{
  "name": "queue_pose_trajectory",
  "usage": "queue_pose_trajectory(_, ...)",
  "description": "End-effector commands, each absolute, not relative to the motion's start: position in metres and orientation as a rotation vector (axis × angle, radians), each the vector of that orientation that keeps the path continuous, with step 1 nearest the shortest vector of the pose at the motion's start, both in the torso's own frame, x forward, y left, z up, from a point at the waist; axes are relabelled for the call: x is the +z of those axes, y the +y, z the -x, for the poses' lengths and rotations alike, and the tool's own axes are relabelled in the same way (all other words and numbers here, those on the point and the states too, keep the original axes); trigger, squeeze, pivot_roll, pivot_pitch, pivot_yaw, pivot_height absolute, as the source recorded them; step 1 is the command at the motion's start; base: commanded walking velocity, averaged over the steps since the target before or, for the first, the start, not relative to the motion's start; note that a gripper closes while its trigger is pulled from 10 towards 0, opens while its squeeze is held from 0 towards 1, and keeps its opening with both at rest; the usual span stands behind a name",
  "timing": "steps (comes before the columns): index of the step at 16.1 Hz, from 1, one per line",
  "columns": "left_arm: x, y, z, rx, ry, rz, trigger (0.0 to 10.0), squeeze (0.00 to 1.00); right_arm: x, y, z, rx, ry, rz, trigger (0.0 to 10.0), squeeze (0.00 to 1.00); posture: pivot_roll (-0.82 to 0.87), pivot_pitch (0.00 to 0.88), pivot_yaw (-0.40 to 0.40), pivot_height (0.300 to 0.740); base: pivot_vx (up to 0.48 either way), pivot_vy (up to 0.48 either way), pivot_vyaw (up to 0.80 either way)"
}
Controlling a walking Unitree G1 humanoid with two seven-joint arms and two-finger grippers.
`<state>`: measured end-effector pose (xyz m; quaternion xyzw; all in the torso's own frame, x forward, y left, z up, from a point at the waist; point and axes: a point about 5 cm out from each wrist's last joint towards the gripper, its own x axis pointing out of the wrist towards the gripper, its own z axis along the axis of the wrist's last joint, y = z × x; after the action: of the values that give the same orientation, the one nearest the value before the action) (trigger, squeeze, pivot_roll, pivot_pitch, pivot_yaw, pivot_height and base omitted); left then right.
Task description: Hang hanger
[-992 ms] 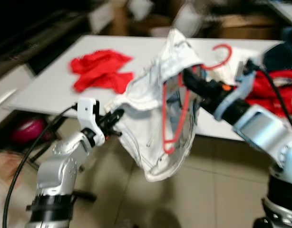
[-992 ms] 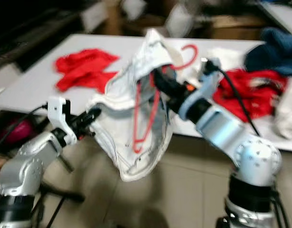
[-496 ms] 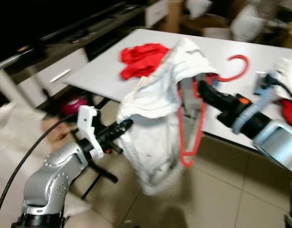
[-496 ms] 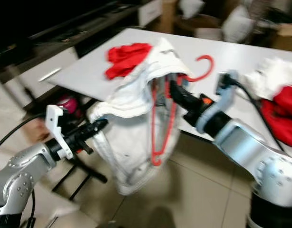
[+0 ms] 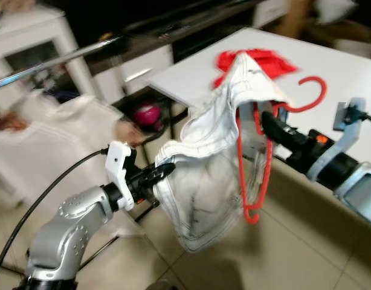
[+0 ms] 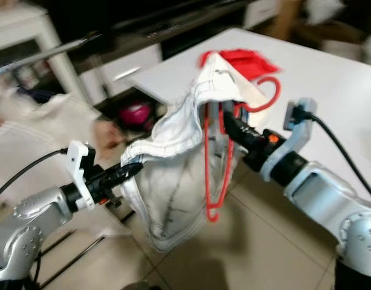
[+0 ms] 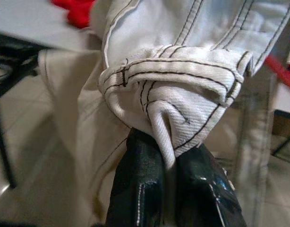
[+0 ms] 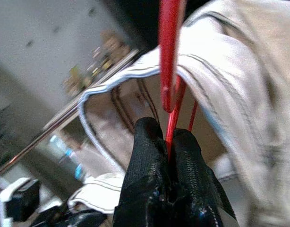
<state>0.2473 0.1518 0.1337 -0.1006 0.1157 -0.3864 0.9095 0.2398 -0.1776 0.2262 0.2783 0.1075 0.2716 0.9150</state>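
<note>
A red plastic hanger [image 5: 259, 162] hangs in the air before me with a white stitched garment [image 5: 205, 181] draped over it. My right gripper [image 5: 269, 122] is shut on the hanger's upper part, just below its hook [image 5: 307, 93]; in the right wrist view its fingertips [image 8: 165, 156] pinch the red bar [image 8: 169, 52]. My left gripper [image 5: 162, 170] is shut on the upper edge of the garment's opening, and the left wrist view shows folded cloth [image 7: 173, 104] squeezed between the fingers [image 7: 140, 189].
A white table [image 5: 348, 66] stands behind, with red cloth [image 5: 258, 59] lying on it. A metal rail [image 5: 52, 63] runs across the upper left, with pale clothes [image 5: 46, 151] below it. A pink object [image 5: 147, 113] lies under the table. Tiled floor [image 5: 294, 254] is below.
The camera has swung left, so the table has slid right and the metal rail with clothes has come into view. Both grippers keep their hold on hanger and garment.
</note>
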Motion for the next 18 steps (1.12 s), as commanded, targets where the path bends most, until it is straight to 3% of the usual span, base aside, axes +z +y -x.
queue_pose_trajectory(1,0.137,0.151,-0.247,-0.804,0.225,0.194,0.0,0.0,0.233,-0.176,-0.237,0.593,0.187,-0.55,10.0,0.0,-0.12,0.0,0.083,0.74,0.0,0.0,0.79)
queue_pose_trajectory(7,0.138,0.155,-0.25,-0.789,0.226,0.161,0.0,0.0,0.225,-0.186,-0.244,0.49,0.178,-0.535,10.0,0.0,-0.12,0.0,0.084,0.74,0.0,0.0,0.79)
queue_pose_trajectory(15,0.143,0.152,-0.266,-0.745,0.207,0.091,0.0,0.0,0.166,-0.202,-0.242,0.304,0.376,-0.396,10.0,0.0,-0.13,0.0,0.086,0.74,0.0,0.0,0.79)
queue_pose_trajectory(18,0.14,0.154,-0.272,-0.679,0.216,0.073,0.0,0.0,0.148,-0.196,-0.241,0.306,0.414,-0.39,10.0,0.0,-0.13,0.0,0.084,0.74,0.0,0.0,0.7)
